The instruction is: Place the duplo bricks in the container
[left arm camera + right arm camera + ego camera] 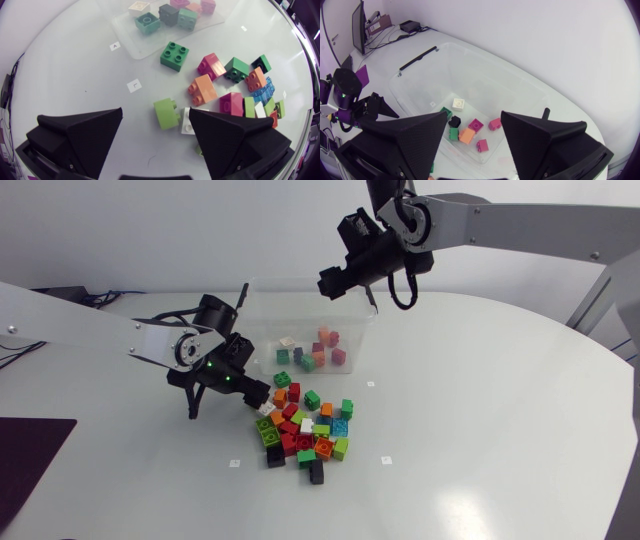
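Note:
A loose pile of coloured duplo bricks (305,430) lies on the white table in front of the clear container (262,310), which holds several bricks (318,350). My left gripper (252,388) is low at the pile's left edge, open. In the left wrist view a light green brick (167,112) lies just ahead of the gap between its fingers, and a white brick (187,122) rests by one fingertip. My right gripper (330,285) hangs above the container, open and empty. Under it in the right wrist view are white (458,104), magenta (476,125) and orange (466,135) bricks.
A dark purple mat (30,450) lies at the table's front left corner. Small white label squares (235,463) sit around the pile. A dark green brick (174,55) lies apart between pile and container (131,27). The table's right half is bare.

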